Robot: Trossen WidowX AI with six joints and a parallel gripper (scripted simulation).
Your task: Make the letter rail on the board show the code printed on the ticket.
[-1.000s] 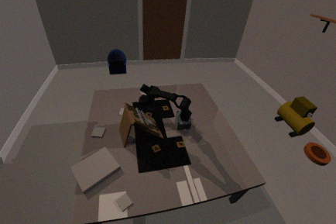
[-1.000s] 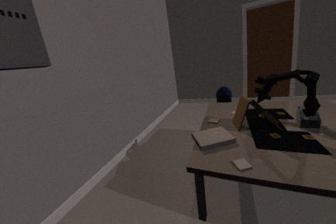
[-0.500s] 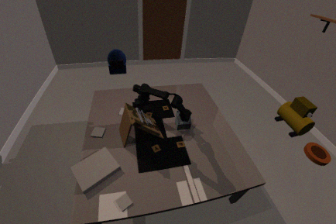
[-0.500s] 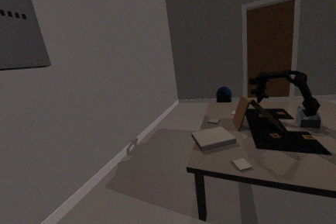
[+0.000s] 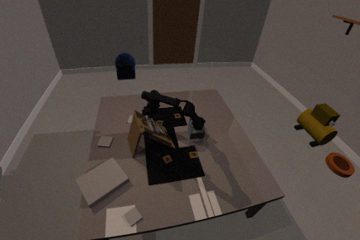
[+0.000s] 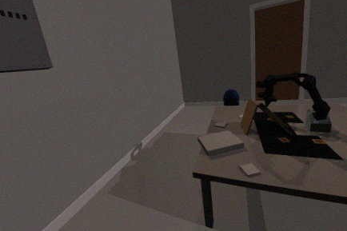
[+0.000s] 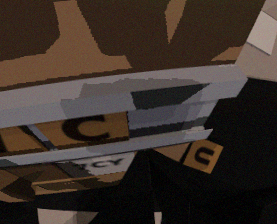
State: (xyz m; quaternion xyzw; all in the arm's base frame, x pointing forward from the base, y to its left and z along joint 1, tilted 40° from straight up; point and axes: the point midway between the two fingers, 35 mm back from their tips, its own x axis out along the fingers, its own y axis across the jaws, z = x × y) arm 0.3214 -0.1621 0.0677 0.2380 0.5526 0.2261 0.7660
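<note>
The tilted board (image 5: 134, 135) (image 6: 248, 118) carries a pale rail (image 7: 159, 80). In the wrist view a C tile (image 7: 86, 129) sits in the rail, with a partly seen tile (image 7: 0, 141) to its left; the rail is empty right of the C. The ticket (image 7: 106, 165) below shows CY after a cut-off character. A loose tile (image 7: 203, 157) with a U-like letter lies beyond the rail's right end. Other loose tiles (image 5: 177, 115) (image 5: 167, 159) (image 5: 193, 154) lie on black mats. My gripper (image 7: 145, 157) is shut and empty, just below the rail; its tips blend into the dark mat.
A large pale box (image 5: 104, 181) (image 6: 220, 142), a small pad (image 5: 105, 141) (image 6: 221, 125) and a small block (image 5: 133, 216) (image 6: 249, 169) lie on the counter. The black mat (image 5: 153, 173) extends in front of the board. The arm base (image 5: 196, 131) (image 6: 318, 124) stands beside it.
</note>
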